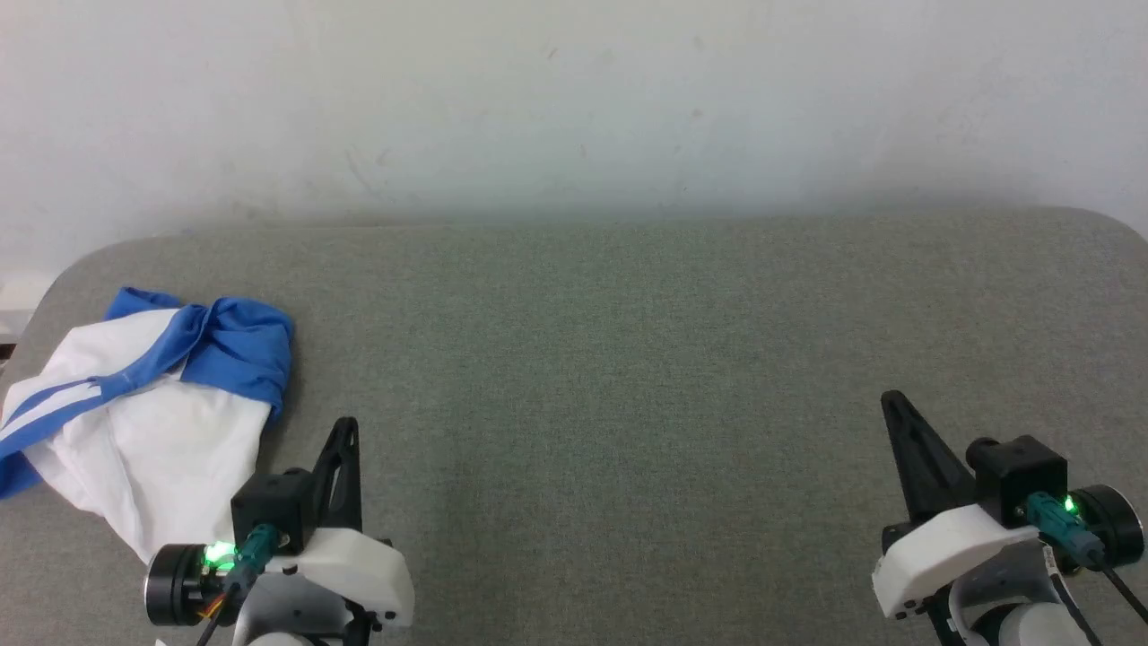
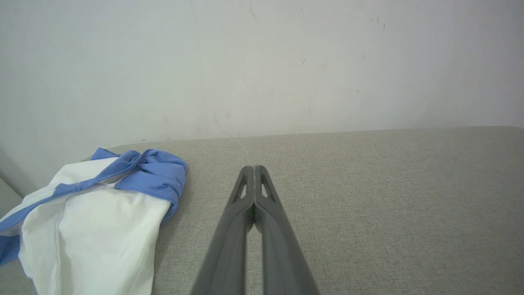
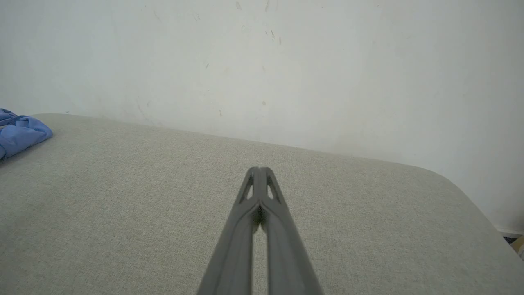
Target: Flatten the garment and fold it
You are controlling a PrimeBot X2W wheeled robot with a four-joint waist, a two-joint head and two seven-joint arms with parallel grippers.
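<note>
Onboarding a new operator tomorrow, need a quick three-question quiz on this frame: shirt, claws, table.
1. Fill in: the left claw and the right claw are both ___, holding nothing.
2. True or false: the crumpled white-and-blue long-sleeved shirt lies spread flat at the middle of the grey fabric-covered table.
3. Which claw is nearer the shirt? A. left B. right C. both equally
Key: 1 shut; 2 false, it lies bunched at the table's left end; 3 A.

white wrist housings, dark tapered fingers, green leds
</note>
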